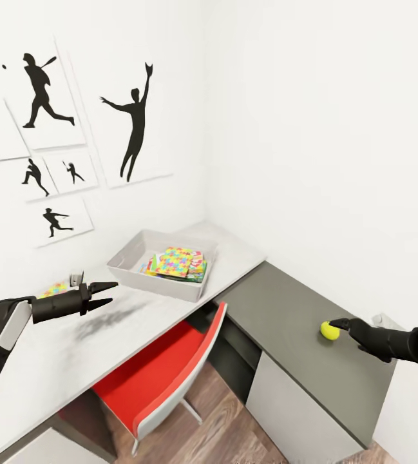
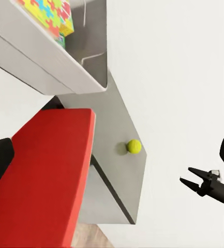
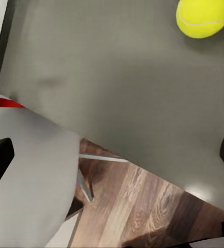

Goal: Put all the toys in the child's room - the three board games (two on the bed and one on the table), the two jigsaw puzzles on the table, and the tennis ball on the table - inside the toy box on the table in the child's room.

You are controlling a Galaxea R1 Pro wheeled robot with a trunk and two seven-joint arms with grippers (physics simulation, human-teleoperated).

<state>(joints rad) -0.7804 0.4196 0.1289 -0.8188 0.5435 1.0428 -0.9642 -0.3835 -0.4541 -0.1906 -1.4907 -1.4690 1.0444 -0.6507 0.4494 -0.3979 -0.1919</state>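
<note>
The tennis ball [image 1: 329,330] [image 2: 134,146] [image 3: 203,18] rests on the dark grey section of the table [image 1: 286,309]. My right gripper [image 1: 337,324] [image 2: 188,174] hovers open just beside it, and the ball is not between the fingers. The toy box [image 1: 154,287] [image 2: 65,67] stands on the pale top, holding a jigsaw puzzle [image 1: 175,261] [image 2: 47,13] laid over board games [image 1: 200,269]. My left gripper [image 1: 104,293] hangs open and empty over the pale top, left of the box. A second jigsaw puzzle [image 1: 54,289] lies flat behind it.
A red chair [image 1: 163,367] [image 2: 39,175] is pushed under the desk's inner corner. White walls close the desk at the back and right, with black sports prints [image 1: 134,122] on the left wall. Wood-plank floor [image 1: 221,432] shows below.
</note>
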